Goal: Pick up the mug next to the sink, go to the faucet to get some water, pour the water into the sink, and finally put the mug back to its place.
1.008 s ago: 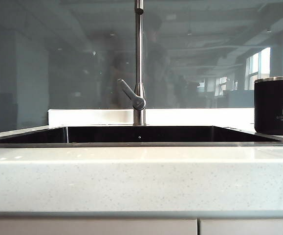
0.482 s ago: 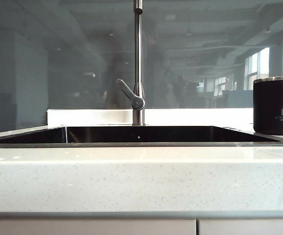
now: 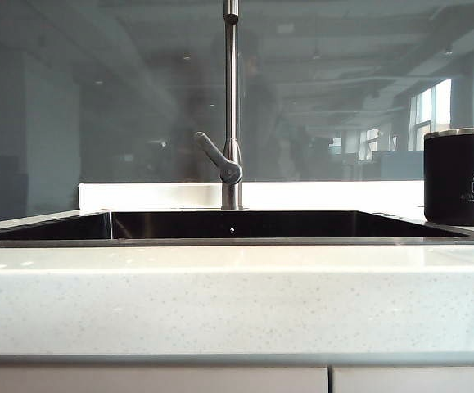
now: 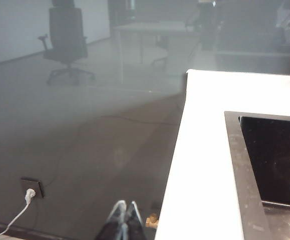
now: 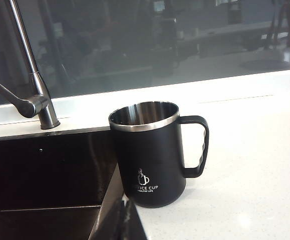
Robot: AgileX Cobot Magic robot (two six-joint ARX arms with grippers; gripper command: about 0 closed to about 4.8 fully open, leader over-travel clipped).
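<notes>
The mug (image 5: 152,155) stands upright on the pale countertop (image 5: 245,165), just beside the sink (image 5: 39,170) at its corner, with its handle turned away from the basin; seen from the exterior view it (image 3: 462,176) sits to the right of the sink (image 3: 237,225), well apart from the faucet (image 3: 232,106). It looks stiff and fairly light, a steel-lined cup with a matte black skin that should not slip much; the polished rim would be slicker; the side handle or the wall just below the rim seem the sound places to take hold, and it will grow heavier once filled.

The right gripper (image 5: 124,220) hangs near the mug on the side away from the faucet (image 5: 32,85), its fingers pressed together and holding nothing; the left gripper (image 4: 124,220) is off the far end of the countertop (image 4: 205,150) from the mug, fingers likewise pressed together and empty.

The faucet's spout is cut off above the exterior view; neither arm shows there; the basin floor is too dark to read, and whether the mug holds water cannot be told.
</notes>
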